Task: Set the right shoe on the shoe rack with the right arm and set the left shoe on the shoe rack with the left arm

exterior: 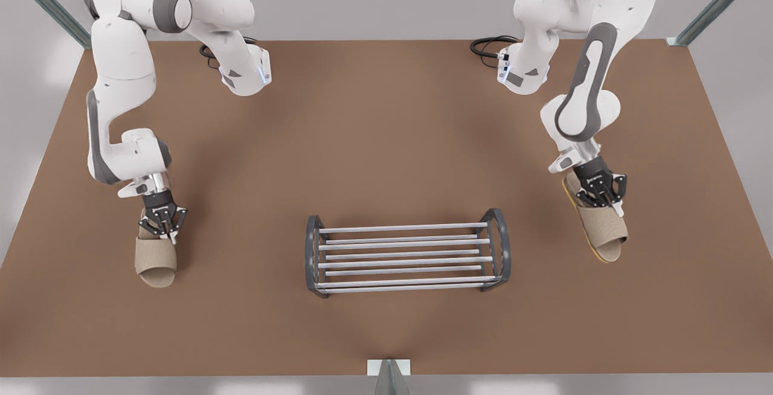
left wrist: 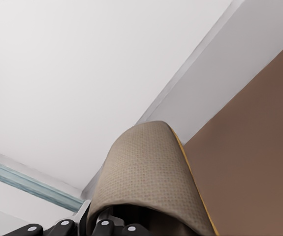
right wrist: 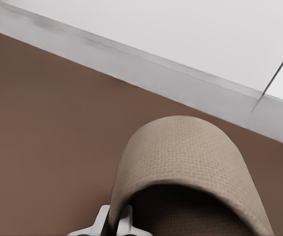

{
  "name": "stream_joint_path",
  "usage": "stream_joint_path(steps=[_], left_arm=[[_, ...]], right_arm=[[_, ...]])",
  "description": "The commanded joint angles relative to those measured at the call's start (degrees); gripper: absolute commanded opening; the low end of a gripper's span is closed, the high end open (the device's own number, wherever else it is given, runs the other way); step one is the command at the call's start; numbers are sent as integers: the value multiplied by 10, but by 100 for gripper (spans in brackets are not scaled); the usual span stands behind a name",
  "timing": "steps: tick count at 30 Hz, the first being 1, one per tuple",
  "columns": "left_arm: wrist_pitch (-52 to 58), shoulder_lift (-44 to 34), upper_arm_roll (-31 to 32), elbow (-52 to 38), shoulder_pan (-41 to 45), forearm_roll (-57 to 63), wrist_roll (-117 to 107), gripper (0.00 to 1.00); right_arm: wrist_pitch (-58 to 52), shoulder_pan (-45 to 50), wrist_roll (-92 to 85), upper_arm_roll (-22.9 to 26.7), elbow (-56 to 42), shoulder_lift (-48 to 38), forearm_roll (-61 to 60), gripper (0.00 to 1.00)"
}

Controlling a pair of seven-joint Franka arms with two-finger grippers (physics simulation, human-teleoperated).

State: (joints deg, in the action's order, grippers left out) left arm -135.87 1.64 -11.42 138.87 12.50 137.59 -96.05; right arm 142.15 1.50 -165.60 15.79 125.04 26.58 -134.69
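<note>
Brown desk (exterior: 386, 141), seen from its near edge toward the arm bases at the far side. Nearest stands the shoe rack (exterior: 404, 243), upright at mid-desk, its bars bare.

Level with its far side, and well apart from it, are both slippers. The right shoe (exterior: 156, 262) is at the front view's left, with the right claw (exterior: 162, 223) closed on the rear rim of its upper. The left shoe (exterior: 604, 235) is at the front view's right, with the left claw (exterior: 599, 192) closed on it likewise. Neither shoe is on the rack yet.

Risks, as judged: each grip takes only a soft fabric edge, so a shoe may swing, sag or slip out during the carry. A tilted sole may catch an end frame or drop between bars. Both arms converge on one narrow rack, so the claws could collide.

The front view alone gives the rack and the spacing between the things. The left wrist view shows the left shoe (left wrist: 146, 167) against the pale wall (left wrist: 82, 73), its yellow sole edge (left wrist: 190, 172) raised and tilted. The right wrist view shows the right shoe (right wrist: 185, 147) over the desk surface, with no sole visible.
</note>
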Motion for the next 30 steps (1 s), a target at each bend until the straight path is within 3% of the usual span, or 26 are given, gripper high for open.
stream_joint_path(steps=[1,6,12,17,20,23,30], left_arm=[[-15,-6,24,-23,17,-51,219,24],[0,-23,95,-98,18,-158,436,24],[209,-52,273,-144,19,-397,678,25],[387,-10,413,-200,31,-491,709,25],[471,27,417,-238,99,-508,713,25],[475,72,412,-252,103,-493,700,26],[479,134,381,-280,103,-471,654,26]], right_arm=[[66,7,2,-8,3,-28,-3,21],[170,8,87,-81,22,-119,-3,21],[364,9,268,-219,21,-239,-3,21],[369,7,276,-226,14,-251,117,21],[371,35,329,-230,-1,-255,114,21],[372,36,334,-234,-24,-253,115,21],[420,37,592,-384,-103,-246,114,21]])
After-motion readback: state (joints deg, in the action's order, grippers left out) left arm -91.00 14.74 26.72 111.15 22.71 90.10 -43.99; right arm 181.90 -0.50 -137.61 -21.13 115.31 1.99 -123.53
